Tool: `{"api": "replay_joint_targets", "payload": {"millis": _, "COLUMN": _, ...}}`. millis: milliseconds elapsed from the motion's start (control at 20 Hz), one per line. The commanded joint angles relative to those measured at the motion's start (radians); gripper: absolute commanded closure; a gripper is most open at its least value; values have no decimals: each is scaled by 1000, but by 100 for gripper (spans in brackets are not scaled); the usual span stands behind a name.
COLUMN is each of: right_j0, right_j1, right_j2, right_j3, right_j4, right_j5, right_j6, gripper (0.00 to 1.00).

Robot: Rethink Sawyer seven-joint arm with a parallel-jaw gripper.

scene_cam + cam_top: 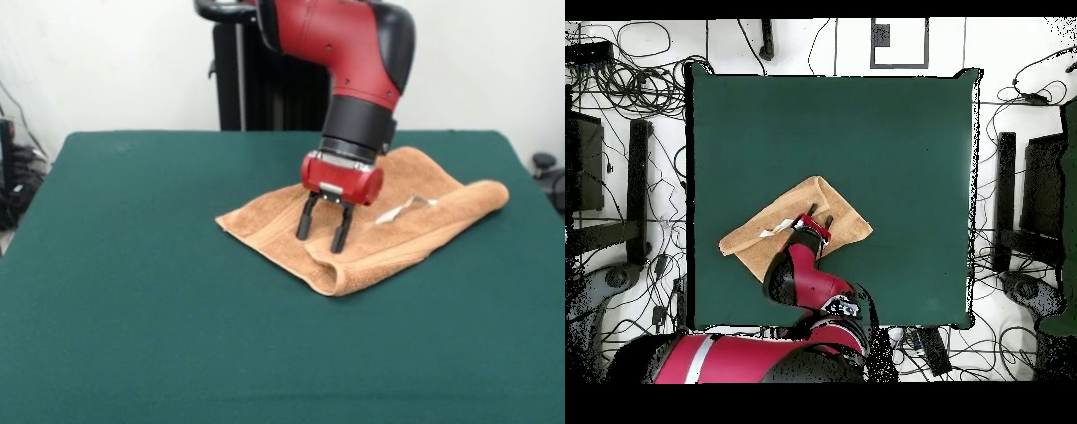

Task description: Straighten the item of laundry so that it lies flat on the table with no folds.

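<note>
1. White wall stands behind the robot in the front view, and a black pedestal (265, 88) rises at the far side of the table (132, 291), which has a dark green top.
2. On the table lies the orange-tan towel (265, 225), a bit right of the middle and nearer the far side. It is not flat. Its right part is folded over itself, with a thick rolled fold along the near edge and a bump at the far right end.
3. A small white label (402, 210) shows on the folded part.
4. The red and black arm (353, 53) comes down from above. Its pincer (322, 231) points down at the towel, with the two black fingers (305, 221) apart and nothing between them. The tips are right at the towel's top; I cannot tell if they touch it.
5. Grey-white floor full of black cables (625, 80) goes round the table (865, 130) in the overhead view.
6. The towel (840, 215) lies in the lower left part of the green top, turned slantwise, close to the robot's side.
7. The arm (800, 280) reaches up from the bottom and covers part of the towel. The pincer (815, 222) is over the towel's middle, with the white label (773, 232) just beside it.
</note>
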Motion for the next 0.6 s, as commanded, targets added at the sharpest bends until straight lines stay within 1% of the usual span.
{"api": "replay_joint_targets", "payload": {"millis": 50, "right_j0": -11, "right_j1": 143, "right_j2": 151, "right_j3": -188, "right_j4": -37, "right_j5": -59, "right_j6": 169, "gripper": 0}}
{"api": "replay_joint_targets", "payload": {"millis": 150, "right_j0": -11, "right_j1": 143, "right_j2": 150, "right_j3": -189, "right_j4": -38, "right_j5": -47, "right_j6": 154, "gripper": 0}}
{"api": "replay_joint_targets", "payload": {"millis": 200, "right_j0": -11, "right_j1": 144, "right_j2": 150, "right_j3": -188, "right_j4": -33, "right_j5": -53, "right_j6": 148, "gripper": 100}}
{"api": "replay_joint_targets", "payload": {"millis": 400, "right_j0": -28, "right_j1": 140, "right_j2": 160, "right_j3": -188, "right_j4": -46, "right_j5": -24, "right_j6": 143, "gripper": 100}}
{"api": "replay_joint_targets", "payload": {"millis": 600, "right_j0": -30, "right_j1": 122, "right_j2": 169, "right_j3": -169, "right_j4": -29, "right_j5": 13, "right_j6": 153, "gripper": 100}}
